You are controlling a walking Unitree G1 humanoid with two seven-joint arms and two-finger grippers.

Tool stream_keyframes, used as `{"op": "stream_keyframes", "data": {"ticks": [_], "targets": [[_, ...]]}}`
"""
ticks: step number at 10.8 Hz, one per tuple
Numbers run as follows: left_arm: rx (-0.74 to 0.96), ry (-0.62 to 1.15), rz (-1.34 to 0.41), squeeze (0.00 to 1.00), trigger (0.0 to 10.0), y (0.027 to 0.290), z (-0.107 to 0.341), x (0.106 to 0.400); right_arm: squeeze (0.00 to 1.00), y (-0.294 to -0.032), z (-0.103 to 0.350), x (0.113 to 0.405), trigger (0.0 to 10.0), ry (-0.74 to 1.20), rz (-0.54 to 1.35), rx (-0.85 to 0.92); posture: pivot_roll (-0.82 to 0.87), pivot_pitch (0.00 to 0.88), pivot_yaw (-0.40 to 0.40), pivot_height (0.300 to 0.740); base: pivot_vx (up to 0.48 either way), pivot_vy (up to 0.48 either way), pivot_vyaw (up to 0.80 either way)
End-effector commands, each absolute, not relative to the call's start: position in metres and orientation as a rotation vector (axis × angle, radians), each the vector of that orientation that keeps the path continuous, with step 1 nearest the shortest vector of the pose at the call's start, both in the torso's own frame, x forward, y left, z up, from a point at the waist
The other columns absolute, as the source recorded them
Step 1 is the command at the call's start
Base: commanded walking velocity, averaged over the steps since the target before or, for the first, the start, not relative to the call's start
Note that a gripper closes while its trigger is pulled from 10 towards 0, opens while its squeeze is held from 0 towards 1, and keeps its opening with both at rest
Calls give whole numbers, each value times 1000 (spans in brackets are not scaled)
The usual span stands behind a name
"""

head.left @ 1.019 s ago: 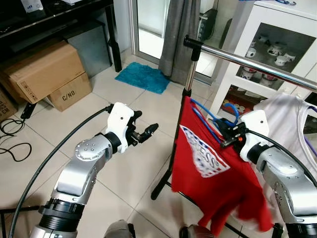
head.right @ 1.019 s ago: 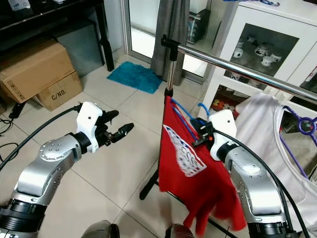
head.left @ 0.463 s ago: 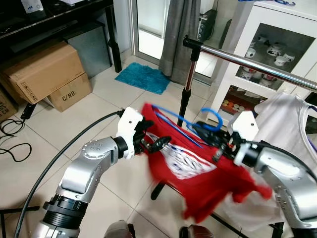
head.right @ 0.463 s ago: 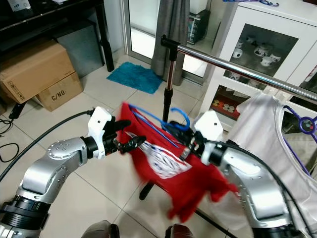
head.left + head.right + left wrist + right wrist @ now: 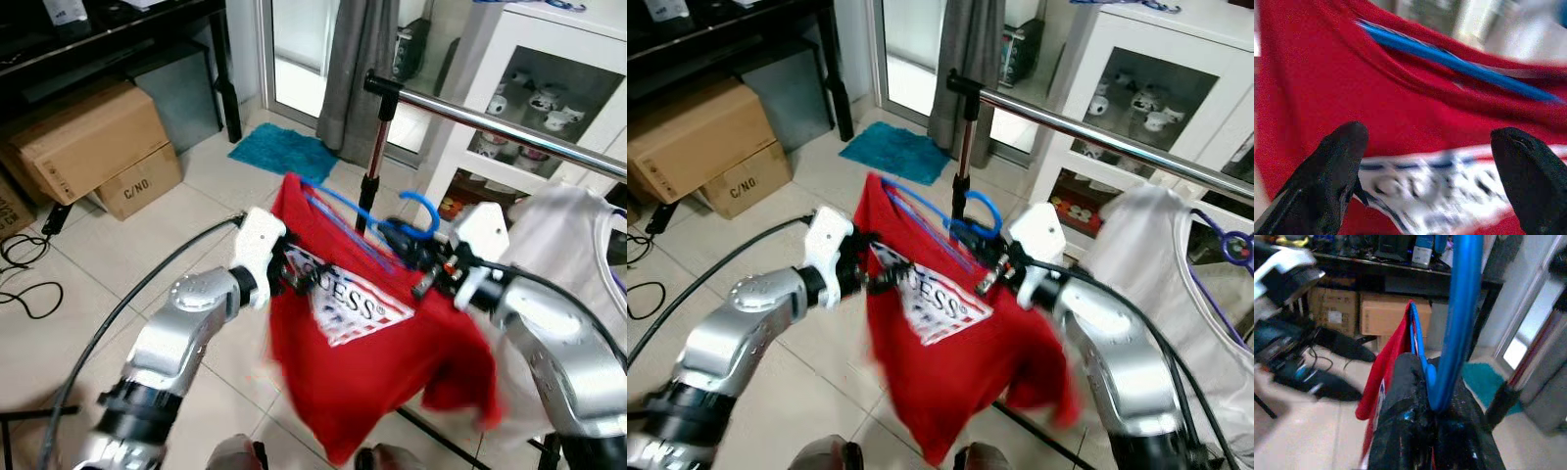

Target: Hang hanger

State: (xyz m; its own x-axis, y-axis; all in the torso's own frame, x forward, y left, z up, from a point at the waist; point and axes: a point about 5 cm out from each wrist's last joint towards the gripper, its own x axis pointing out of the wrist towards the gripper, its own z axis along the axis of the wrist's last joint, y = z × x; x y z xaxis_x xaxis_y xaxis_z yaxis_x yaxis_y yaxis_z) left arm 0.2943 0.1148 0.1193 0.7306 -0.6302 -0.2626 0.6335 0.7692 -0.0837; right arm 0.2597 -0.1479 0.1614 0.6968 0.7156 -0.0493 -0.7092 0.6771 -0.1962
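One gripper carries the shirt (image 5: 367, 323): right gripper (image 5: 423, 279) clenched on the hanger (image 5: 392, 223), left gripper (image 5: 1430, 161) spread against cloth; next, lift its hook toward the rail (image 5: 490, 119) at one o'clock.

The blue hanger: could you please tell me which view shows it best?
The left eye view: the hanger shows in part, hook up, in the red shirt. The right wrist view shows its neck in the right hand; the left wrist view shows one blurred arm.
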Motion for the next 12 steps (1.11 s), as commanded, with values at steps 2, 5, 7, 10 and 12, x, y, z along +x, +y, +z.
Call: {"op": "stream_keyframes", "data": {"ticks": [2, 5, 7, 10, 12], "targets": [[-52, 241, -676, 1000, 10000, 112, 129, 303, 0, -144, 170, 264, 10000, -90, 833, -274, -63, 0, -7, 740, 0, 0, 0], [-80, 221, -728, 0, 10000, 100, 137, 306, 0, -140, 173, 268, 10000, -138, 877, -274, -60, 0, -6, 740, 0, 0, 0], [-112, 269, -626, 0, 10000, 110, 134, 318, 0, -134, 175, 269, 10000, -175, 918, -253, -57, 0, 6, 740, 0, 0, 0], [-165, 284, -634, 0, 1686, 108, 135, 324, 0, -132, 175, 267, 10000, -193, 963, -250, -50, 0, 1, 740, 0, 0, 0], [-172, 285, -643, 0, 0, 106, 137, 324, 0, -134, 175, 269, 10000, -193, 961, -260, -51, 0, -1, 740, 0, 0, 0]]}}
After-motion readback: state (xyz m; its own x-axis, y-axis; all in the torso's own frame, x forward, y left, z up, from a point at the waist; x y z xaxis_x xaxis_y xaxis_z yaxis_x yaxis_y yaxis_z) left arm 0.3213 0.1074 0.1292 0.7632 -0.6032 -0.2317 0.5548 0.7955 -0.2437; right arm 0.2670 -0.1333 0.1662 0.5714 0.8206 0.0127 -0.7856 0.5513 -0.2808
